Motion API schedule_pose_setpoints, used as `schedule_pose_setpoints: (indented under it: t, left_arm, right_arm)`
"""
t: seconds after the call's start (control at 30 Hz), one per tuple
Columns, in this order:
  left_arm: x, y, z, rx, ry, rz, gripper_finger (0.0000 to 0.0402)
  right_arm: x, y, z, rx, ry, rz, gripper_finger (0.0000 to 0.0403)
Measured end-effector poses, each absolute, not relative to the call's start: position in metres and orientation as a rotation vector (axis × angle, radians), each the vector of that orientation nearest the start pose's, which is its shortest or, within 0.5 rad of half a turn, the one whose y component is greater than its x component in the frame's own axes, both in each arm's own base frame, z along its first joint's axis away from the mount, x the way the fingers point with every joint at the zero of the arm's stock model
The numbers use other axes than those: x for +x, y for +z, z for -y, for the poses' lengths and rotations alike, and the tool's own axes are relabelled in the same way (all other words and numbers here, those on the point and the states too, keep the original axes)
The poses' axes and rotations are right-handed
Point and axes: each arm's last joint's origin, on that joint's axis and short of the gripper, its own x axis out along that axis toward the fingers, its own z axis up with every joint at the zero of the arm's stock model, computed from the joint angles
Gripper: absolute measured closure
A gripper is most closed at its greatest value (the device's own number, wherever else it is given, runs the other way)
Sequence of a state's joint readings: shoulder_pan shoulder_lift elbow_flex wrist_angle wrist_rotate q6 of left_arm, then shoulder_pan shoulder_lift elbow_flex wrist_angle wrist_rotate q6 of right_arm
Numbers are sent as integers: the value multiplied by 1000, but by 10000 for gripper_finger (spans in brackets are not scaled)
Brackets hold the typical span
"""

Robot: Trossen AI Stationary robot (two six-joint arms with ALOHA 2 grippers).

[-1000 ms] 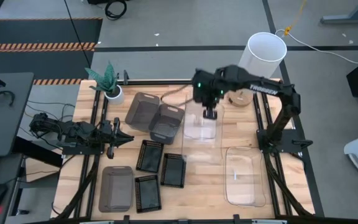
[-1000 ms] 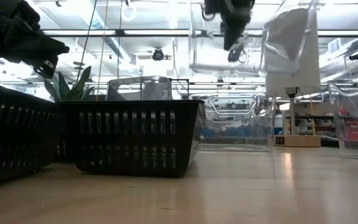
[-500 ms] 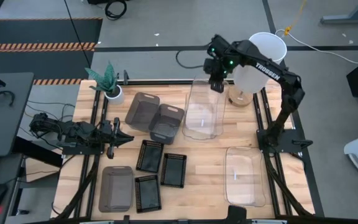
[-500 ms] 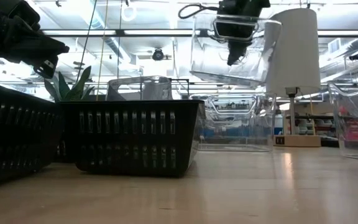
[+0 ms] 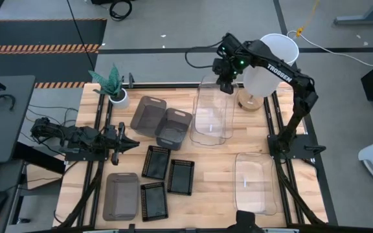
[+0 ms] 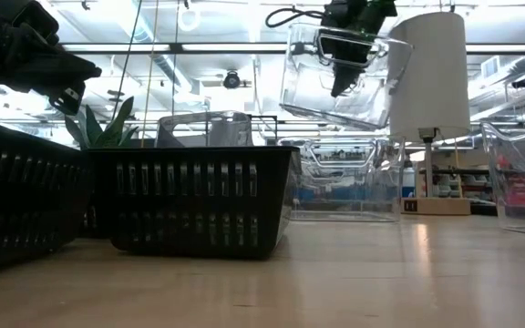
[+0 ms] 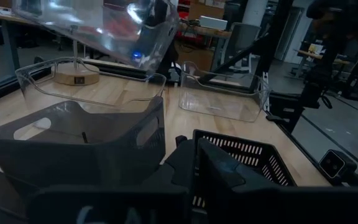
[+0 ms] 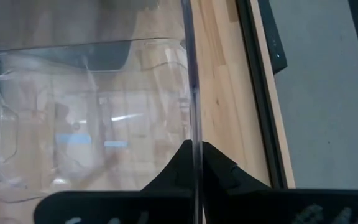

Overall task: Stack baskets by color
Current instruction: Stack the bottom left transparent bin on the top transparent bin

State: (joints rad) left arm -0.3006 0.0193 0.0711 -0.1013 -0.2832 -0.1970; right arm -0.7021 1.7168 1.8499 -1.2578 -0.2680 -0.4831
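My right gripper (image 5: 225, 87) is shut on a clear basket (image 5: 212, 115), held high over the table's far middle, in front of the white lamp (image 5: 274, 59). In the low view that basket (image 6: 337, 80) hangs tilted above a second clear basket (image 6: 344, 182) standing on the table. A third clear basket (image 5: 254, 184) sits at the near right. Two grey baskets (image 5: 162, 120) stand side by side at the far left, and one grey basket (image 5: 122, 195) stands near the front. Three black baskets (image 5: 167, 178) lie between them. My left gripper (image 5: 124, 144) waits shut at the left edge. My right gripper pinches the clear basket's thin end wall (image 8: 191, 93), at the end toward the table's far edge, with one finger inside the basket and one outside. The fingers slant down from above. The basket is lifted clear and tilted, its body hanging below and in front of the fingers.
A small potted plant (image 5: 112, 87) stands at the far left corner and the lamp's wooden base (image 5: 250, 102) at the far right. Dark frame rails (image 5: 272, 123) run along both sides of the table. Bare wood shows in the near middle.
My right gripper has swung toward the table's far edge and a little to the right, carrying the clear basket, and has tipped it further. Most of this happened early in the second; since then it has almost stood still.
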Motion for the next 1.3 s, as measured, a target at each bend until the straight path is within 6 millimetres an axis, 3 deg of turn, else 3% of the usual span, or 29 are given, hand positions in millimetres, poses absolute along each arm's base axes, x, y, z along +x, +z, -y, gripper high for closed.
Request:
schedule_pose_setpoints:
  t: [0.43, 0.87, 1.3]
  left_arm:
    - [91, 176, 20, -183, -13, -49, 370]
    - [91, 176, 20, -183, -12, -49, 367]
    - [91, 176, 20, -182, -13, -49, 371]
  right_arm:
    - [266, 316, 214, 141, -111, -1120, 395]
    - [270, 289, 218, 168, -132, -1091, 391]
    - [271, 276, 214, 258, -198, -1116, 292]
